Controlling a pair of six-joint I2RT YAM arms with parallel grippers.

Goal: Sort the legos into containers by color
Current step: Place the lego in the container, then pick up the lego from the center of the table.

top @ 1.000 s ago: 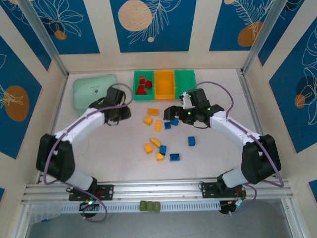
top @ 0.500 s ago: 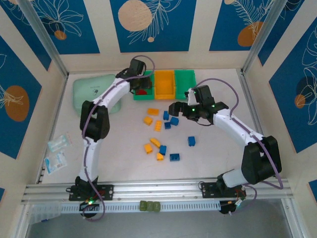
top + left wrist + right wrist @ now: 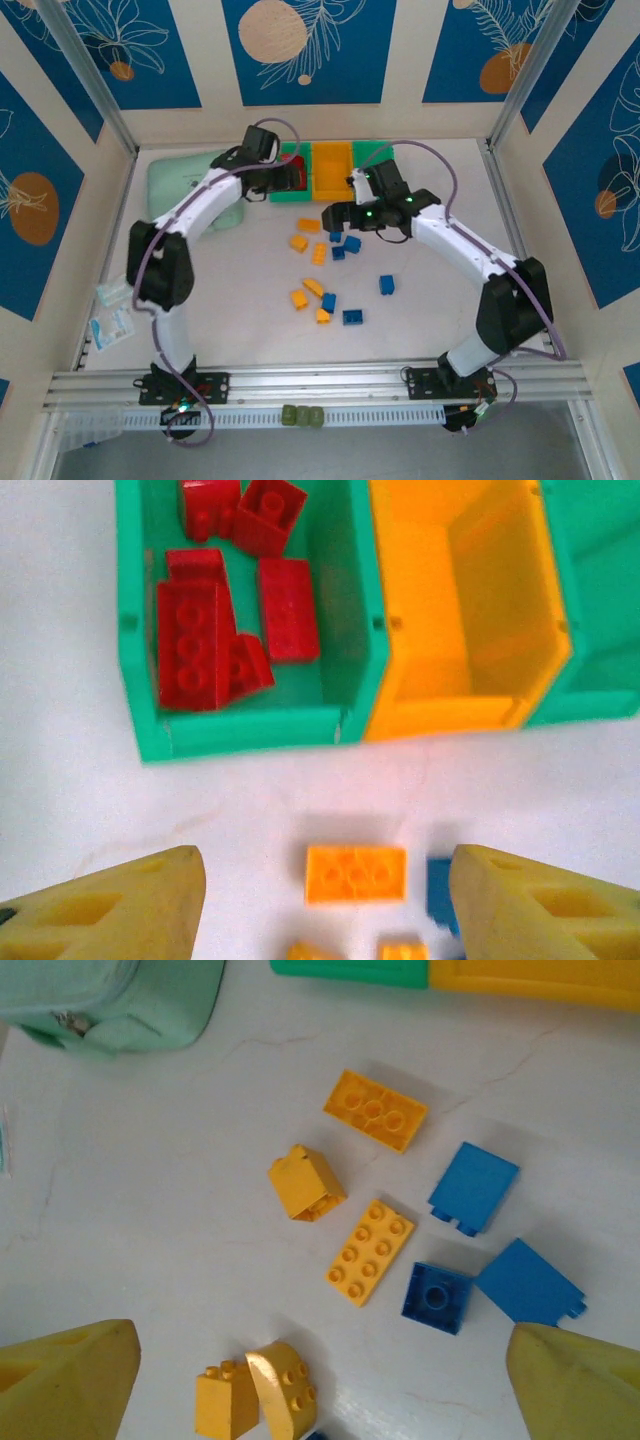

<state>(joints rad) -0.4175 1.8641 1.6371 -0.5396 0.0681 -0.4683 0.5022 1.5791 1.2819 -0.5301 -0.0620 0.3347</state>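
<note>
One overhead — two wrist close-ups, legos (image 3: 308, 225) shared

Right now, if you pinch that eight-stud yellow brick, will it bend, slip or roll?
Probably stiff: the eight-stud yellow brick looks like hard moulded plastic. Its smooth surface might slip in a loose pinch. It lies studs up on a broad base, so a push should slide it, not tip or roll it.

Left arm (image 3: 200, 205) and right arm (image 3: 462, 248) are built of white tubular links joined by black rounded joint housings. A purple cable (image 3: 440, 165) is looped along each arm. Small green lights (image 3: 367, 212) are seen on the right arm's wrist housing. The left fingers (image 3: 105, 910) and right fingers (image 3: 60, 1375) are moulded in yellow plastic, with shallow rectangular recesses.
</note>
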